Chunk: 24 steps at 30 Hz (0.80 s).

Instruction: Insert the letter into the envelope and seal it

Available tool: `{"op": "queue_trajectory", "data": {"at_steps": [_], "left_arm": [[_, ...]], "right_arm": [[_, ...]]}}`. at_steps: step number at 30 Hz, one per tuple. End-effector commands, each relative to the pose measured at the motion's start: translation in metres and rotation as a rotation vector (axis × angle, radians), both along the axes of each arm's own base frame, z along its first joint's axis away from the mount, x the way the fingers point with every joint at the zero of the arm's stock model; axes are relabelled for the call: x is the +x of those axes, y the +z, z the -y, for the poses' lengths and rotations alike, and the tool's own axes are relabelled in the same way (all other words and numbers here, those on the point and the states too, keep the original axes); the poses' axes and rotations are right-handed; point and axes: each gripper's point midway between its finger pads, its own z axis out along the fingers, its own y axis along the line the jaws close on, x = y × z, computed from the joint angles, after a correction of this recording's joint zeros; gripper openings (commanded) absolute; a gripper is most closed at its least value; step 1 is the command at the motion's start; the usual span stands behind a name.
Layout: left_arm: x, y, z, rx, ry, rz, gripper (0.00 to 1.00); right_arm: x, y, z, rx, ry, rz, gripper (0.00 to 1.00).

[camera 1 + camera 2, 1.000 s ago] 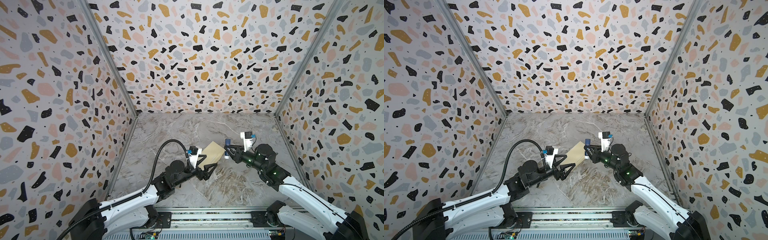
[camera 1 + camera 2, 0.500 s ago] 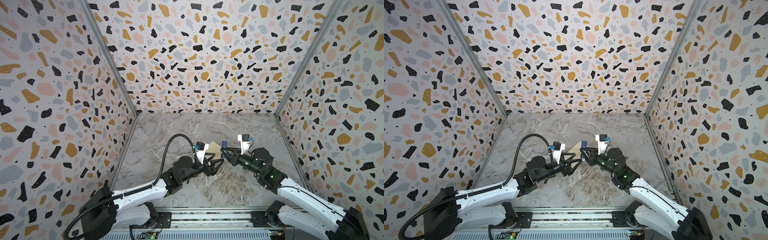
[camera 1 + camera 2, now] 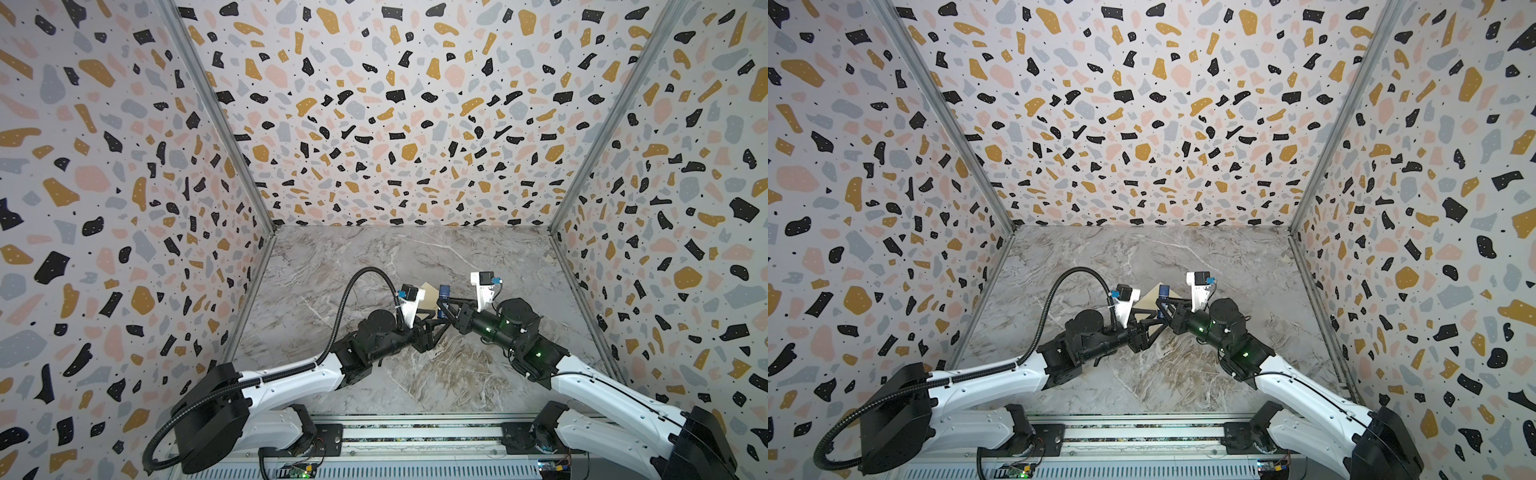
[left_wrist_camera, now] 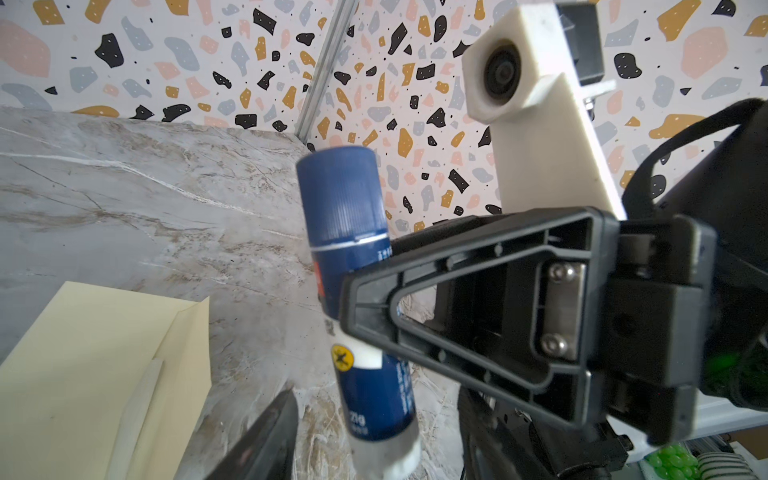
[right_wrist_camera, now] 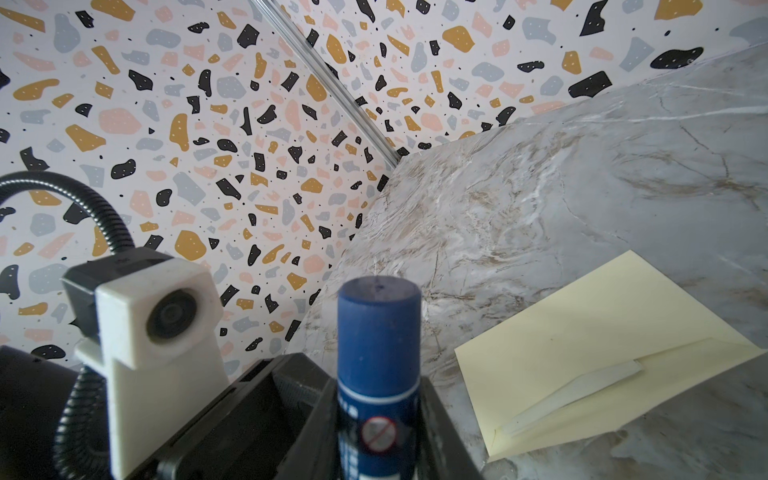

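Checking the feeds from my end. The biggest thing in shot is the speckled walls (image 3: 395, 104) boxing in three sides, then the grey marble-look worktop (image 3: 415, 257) they stand around.

Both arms are reached in toward the middle. The left arm (image 3: 291, 374) comes from the near left and the right arm (image 3: 602, 390) from the near right. In both top views their ends nearly meet.

The envelope (image 5: 582, 332) lies flat on the worktop around the middle, just behind where the arms meet. In a top view only a small tan patch of the envelope (image 3: 429, 293) shows between the two wrist cameras. On the wrist feeds it's pale yellow with the flap lying open, and there's a white strip along the flap fold.

Next is the blue glue stick (image 4: 353, 257), cap on and cap end up, tilted a little. In both top views it sits just at the envelope's right edge. I can't tell how high it is off the worktop.

The right fingers (image 4: 457, 316) are pinching the glue stick around its middle, one on each side of the tube, below the cap.

The left fingers (image 4: 266, 440) are spread, down by the stick's bottom end. On the left wrist feed, the one I can see clearly has a gap of worktop showing between it and the tube, so it isn't touching. The other is lost in the dark clutter beside the right fingers, so I can't say how close that one is.
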Motion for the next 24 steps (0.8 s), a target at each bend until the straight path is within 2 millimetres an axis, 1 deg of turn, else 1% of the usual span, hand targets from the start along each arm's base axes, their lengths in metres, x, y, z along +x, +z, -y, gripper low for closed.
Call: {"op": "queue_trajectory", "data": {"at_steps": [1, 6, 11, 16, 18, 20, 22, 24], "left_arm": [[0.004, 0.024, 0.006, -0.041, 0.002, 0.047, 0.59], [0.005, 0.02, 0.007, -0.031, 0.008, 0.037, 0.53], [0.006, 0.018, 0.006, -0.026, 0.014, 0.035, 0.42], [0.007, 0.016, 0.006, -0.018, 0.02, 0.032, 0.26], [0.008, 0.015, 0.005, -0.015, 0.022, 0.029, 0.16], [0.008, 0.014, 0.005, -0.013, 0.023, 0.028, 0.08], [0.008, 0.014, 0.005, -0.008, 0.027, 0.03, 0.0], [0.009, 0.013, 0.004, 0.001, 0.032, 0.031, 0.0]], "right_arm": [[-0.002, 0.009, -0.002, 0.032, 0.0, 0.026, 0.0], [-0.005, 0.006, -0.006, 0.03, 0.009, 0.022, 0.0], [-0.008, 0.003, -0.01, 0.023, 0.015, 0.019, 0.0], [-0.009, 0.002, -0.011, 0.014, 0.017, 0.021, 0.0], [-0.009, 0.001, -0.011, 0.009, 0.018, 0.02, 0.0], [-0.01, 0.002, -0.012, 0.003, 0.021, 0.021, 0.03], [-0.01, 0.002, -0.012, -0.012, 0.024, 0.023, 0.09], [-0.01, 0.003, -0.011, -0.029, 0.021, 0.03, 0.15]]}}
